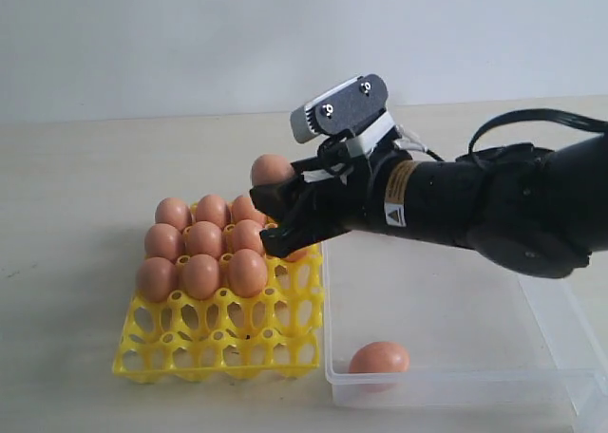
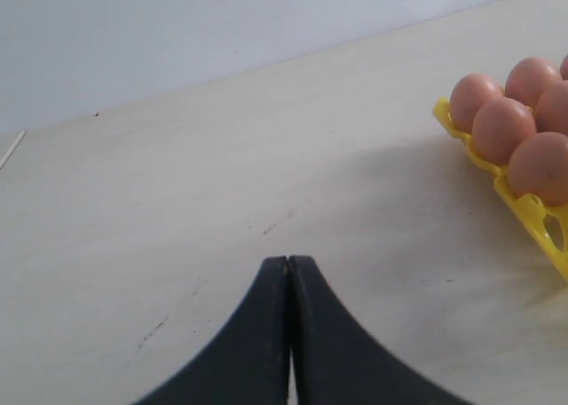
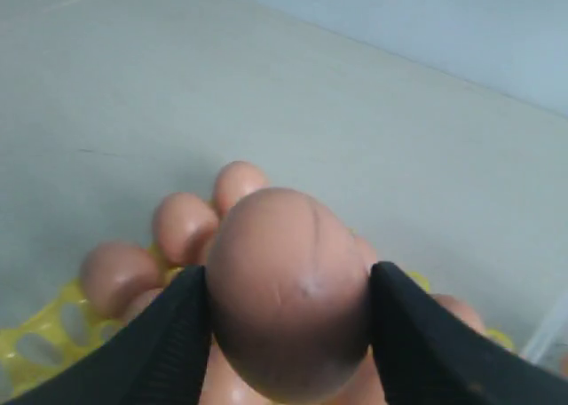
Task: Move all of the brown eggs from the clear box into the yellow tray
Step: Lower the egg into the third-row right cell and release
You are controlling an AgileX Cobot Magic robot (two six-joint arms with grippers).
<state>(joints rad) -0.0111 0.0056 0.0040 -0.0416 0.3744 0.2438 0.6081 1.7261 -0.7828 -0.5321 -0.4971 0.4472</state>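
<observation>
Orange-brown and smooth, one oval egg [image 1: 273, 170] sits clamped in the black right gripper [image 1: 283, 215] in the exterior view, raised above the far right part of the bright yellow plastic egg tray [image 1: 218, 346]. Nine seated brown eggs [image 1: 203, 239] fill three rows of cups on the tray's far left. The two near rows stand empty (what lies under the arm itself I cannot see). Just beside the tray, the large clear plastic box [image 1: 456, 384] has a lone egg [image 1: 379, 358] lying near its near-left corner.

From the left wrist, the left gripper [image 2: 287, 267] shows its two dark fingers pressed together on nothing, over the bare pale tabletop [image 2: 177, 201]. The tray's corner and six eggs lie off to one side, well apart.

From the right wrist, the black fingers [image 3: 169, 334] press on either flank of the held egg, across its narrow girth. Its long axis, as far as I can judge, points out ahead of the fingertips.

This view shows the grip plainly; the exterior shows the free cups. Those lie below and toward the tray's near side, and I judge the right arm much the nearer to them.
</observation>
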